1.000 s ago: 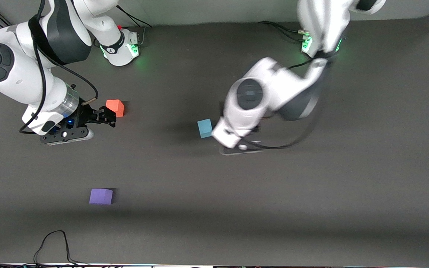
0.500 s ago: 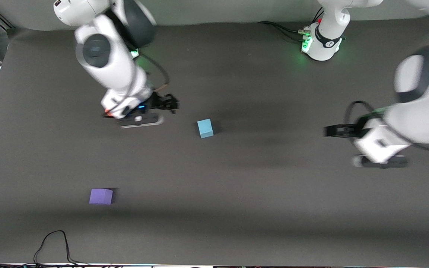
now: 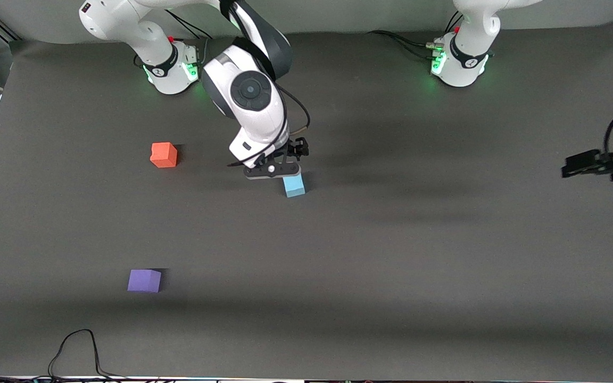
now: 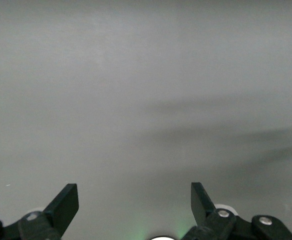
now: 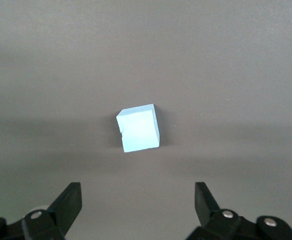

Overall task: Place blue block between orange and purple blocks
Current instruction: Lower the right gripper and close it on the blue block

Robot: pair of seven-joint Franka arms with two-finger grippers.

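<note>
Right gripper (image 3: 295, 151) hangs spread wide and empty high above the blue block (image 3: 293, 185) on the table (image 3: 391, 255), orange block (image 3: 164, 155) and purple block (image 3: 144, 280) well off toward its arm's end, while the left gripper (image 3: 578, 164) waits released, well apart.

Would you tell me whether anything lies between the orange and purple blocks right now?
Nothing does: the front view shows only bare table between the orange block and the purple block.

3 blocks: 1 blue block (image 3: 294, 186), 1 orange block (image 3: 164, 155), 1 purple block (image 3: 144, 280).
</note>
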